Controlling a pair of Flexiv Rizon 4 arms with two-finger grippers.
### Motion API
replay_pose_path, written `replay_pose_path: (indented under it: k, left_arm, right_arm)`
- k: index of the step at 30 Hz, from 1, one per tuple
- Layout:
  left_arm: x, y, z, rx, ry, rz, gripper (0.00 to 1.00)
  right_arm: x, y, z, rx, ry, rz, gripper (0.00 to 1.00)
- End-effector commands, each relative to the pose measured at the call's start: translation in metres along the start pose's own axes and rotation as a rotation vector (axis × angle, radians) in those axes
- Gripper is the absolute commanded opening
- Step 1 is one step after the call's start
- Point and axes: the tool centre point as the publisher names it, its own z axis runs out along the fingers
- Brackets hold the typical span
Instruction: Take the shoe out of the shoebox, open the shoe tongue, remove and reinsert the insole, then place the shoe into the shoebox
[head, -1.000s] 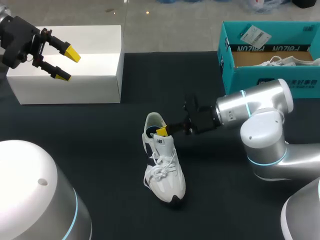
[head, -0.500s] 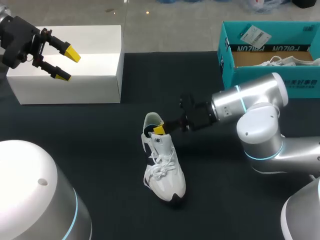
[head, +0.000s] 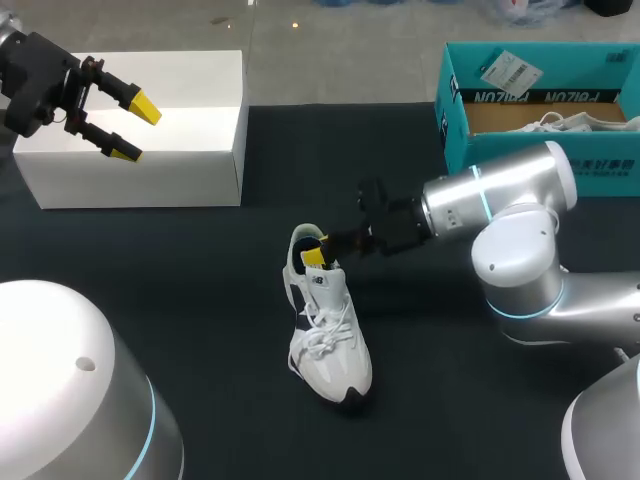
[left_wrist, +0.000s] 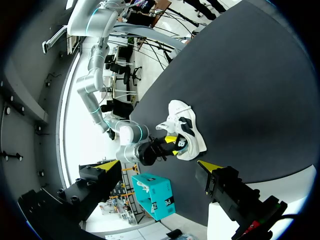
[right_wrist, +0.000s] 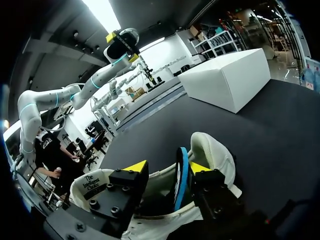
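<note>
A white sneaker (head: 325, 325) with navy trim stands upright on the black table (head: 200, 300), heel toward the back. My right gripper (head: 315, 256) dips into its heel opening. In the right wrist view the gripper (right_wrist: 167, 167) is open inside the shoe (right_wrist: 212, 150). A blue-edged insole (right_wrist: 180, 181) stands on edge between the fingers, close against one of them and apart from the other. My left gripper (head: 130, 128) hangs open and empty over the white box (head: 190, 150), far from the shoe. From the left wrist view the sneaker (left_wrist: 186, 131) lies well ahead of that gripper (left_wrist: 156, 164).
The teal shoebox (head: 530, 150) stands open at the back right, with a second white shoe (head: 570, 122) inside. A large white box fills the back left. In the left wrist view the shoebox (left_wrist: 156, 197) sits beyond my right arm (left_wrist: 132, 145).
My right gripper has opened inside the heel and shifted slightly left and back. The insole is no longer pinched. The left arm has not moved.
</note>
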Motion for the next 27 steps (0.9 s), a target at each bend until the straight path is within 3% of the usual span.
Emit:
replay_pose_path:
  k: [1, 12, 15, 17, 18, 27]
  left_arm:
    - [0.0, 0.0, -0.001, 0.002, 0.002, 0.001, 1.0]
    - [0.0, 0.0, -0.001, 0.002, 0.002, 0.001, 1.0]
    - [0.0, 0.0, -0.001, 0.002, 0.002, 0.001, 1.0]
    - [0.0, 0.0, -0.001, 0.002, 0.002, 0.001, 1.0]
    - [0.0, 0.0, -0.001, 0.002, 0.002, 0.001, 1.0]
    - [0.0, 0.0, -0.001, 0.002, 0.002, 0.001, 1.0]
  right_arm:
    - [0.002, 0.002, -0.004, 0.015, -0.012, 0.002, 0.5]
    - [-0.006, 0.007, -0.012, -0.004, -0.053, -0.001, 0.46]
    - [-0.008, 0.008, -0.011, -0.006, -0.055, -0.003, 0.36]
    - [-0.009, 0.008, -0.009, -0.006, -0.056, -0.005, 0.08]
    - [-0.009, 0.007, -0.009, -0.005, -0.056, -0.006, 0.0]
    - [-0.01, 0.006, 0.002, 0.009, -0.054, -0.018, 0.0]
